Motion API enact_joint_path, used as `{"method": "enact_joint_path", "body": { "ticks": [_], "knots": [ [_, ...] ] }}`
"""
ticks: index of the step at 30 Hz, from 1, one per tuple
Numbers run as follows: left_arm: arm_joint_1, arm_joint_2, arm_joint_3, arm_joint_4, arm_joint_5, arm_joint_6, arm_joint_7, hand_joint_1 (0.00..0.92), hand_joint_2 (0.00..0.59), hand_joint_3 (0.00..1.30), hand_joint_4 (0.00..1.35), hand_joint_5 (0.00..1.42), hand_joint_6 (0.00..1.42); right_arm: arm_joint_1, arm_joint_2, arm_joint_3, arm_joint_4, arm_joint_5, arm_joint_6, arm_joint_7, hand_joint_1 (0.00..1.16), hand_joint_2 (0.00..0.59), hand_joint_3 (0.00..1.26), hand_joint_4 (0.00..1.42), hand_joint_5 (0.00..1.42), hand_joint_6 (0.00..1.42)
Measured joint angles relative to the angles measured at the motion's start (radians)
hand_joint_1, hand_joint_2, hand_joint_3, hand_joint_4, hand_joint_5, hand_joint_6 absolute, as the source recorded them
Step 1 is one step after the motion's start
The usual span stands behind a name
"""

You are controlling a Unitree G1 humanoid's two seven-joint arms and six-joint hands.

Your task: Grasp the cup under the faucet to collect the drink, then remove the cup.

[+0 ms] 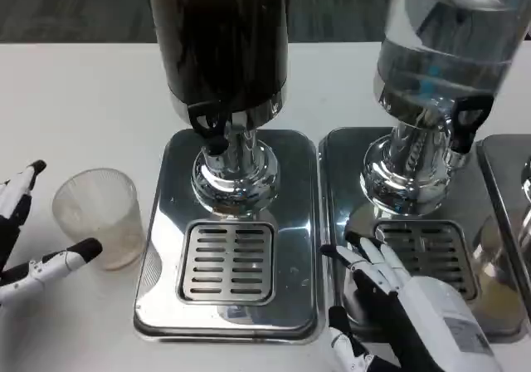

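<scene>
The thin, ribbed, translucent plastic cup point(98, 215), standing on the white counter point(83, 98) left of the dark dispenser's point(220, 48) polished steel drip tray point(228, 231), should be clasped lightly by the spread, empty left hand point(29, 239) flanking it, while the right hand point(398, 305) rests empty, fingers apart.

No lettering to call here — nothing readable on the dark dispenser point(220, 40), and nothing on the clear one point(448, 40) just right of it. One small label sits on the right hand's point(406, 305) white back — its print too blurred to read.
</scene>
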Motion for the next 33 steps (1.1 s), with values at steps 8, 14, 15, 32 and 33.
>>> {"method": "enact_joint_path", "body": {
  "ticks": [8,14,15,32,33],
  "knots": [
    [-0.057,0.000,-0.034,0.047,0.001,-0.007,0.018,0.096,0.013,0.00,0.00,0.04,0.04,-0.002,-0.001,0.001,0.000,0.000,0.000,0.000,0.53,0.559,0.17,0.03,0.00,0.16],
    [-0.090,0.000,-0.049,0.088,0.000,-0.018,0.019,0.119,0.015,0.00,0.00,0.05,0.06,-0.001,-0.001,0.001,-0.001,0.000,0.001,0.000,0.54,0.559,0.17,0.03,0.01,0.16],
    [-0.095,0.000,-0.052,0.099,-0.001,-0.025,0.020,0.121,0.015,0.00,0.00,0.06,0.07,0.000,-0.001,0.001,-0.003,0.000,0.001,0.000,0.54,0.559,0.17,0.03,0.01,0.16],
    [-0.187,-0.027,-0.100,0.274,-0.013,-0.158,0.051,0.167,0.049,0.00,0.00,0.17,0.16,0.002,-0.002,0.001,-0.015,0.004,0.003,0.004,0.55,0.549,0.17,0.05,0.01,0.16],
    [-0.192,-0.027,-0.103,0.286,-0.018,-0.167,0.051,0.169,0.051,0.00,0.00,0.17,0.16,0.002,-0.002,0.001,-0.017,0.004,0.004,0.004,0.55,0.549,0.17,0.05,0.01,0.16]
  ]
}}
